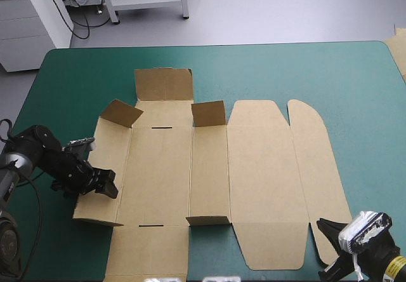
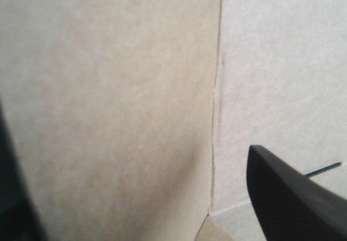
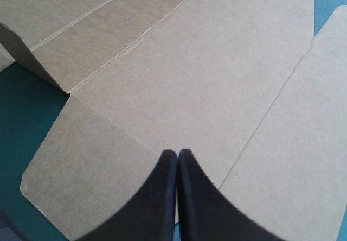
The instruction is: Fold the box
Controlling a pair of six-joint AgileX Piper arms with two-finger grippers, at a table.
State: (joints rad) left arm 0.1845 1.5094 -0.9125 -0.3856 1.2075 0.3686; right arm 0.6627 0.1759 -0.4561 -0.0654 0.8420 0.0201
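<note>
Box [image 1: 209,167]: one cut sheet of matte brown board, lying mostly flat and opened out across the middle of the teal-green worktop [image 1: 285,72]. Creases are dividing it into long rectangular panels. The broad lid panel [image 1: 260,180] is tapering to rounded corners, and a narrow strip [image 1: 314,167] with curved ends is running along its right side. Two small square flaps [image 1: 120,112] [image 1: 209,114] are standing up at the far end of the base, with a wider flap [image 1: 163,84] beyond them and two short flaps [image 1: 208,220] rising at the near end. Thin dark slots [image 1: 162,128] are cutting the base creases.

Left claw [image 1: 104,187]: sitting at the box's left wall panel, which appears slightly lifted. It is released, with its black fingers [image 2: 293,197] spread wide and a smooth, fibrous board face filling the gap.

Right claw [image 1: 323,225]: clenched empty, the fins [image 3: 162,197] meeting in a pointed arch over the lid's near corner.
</note>
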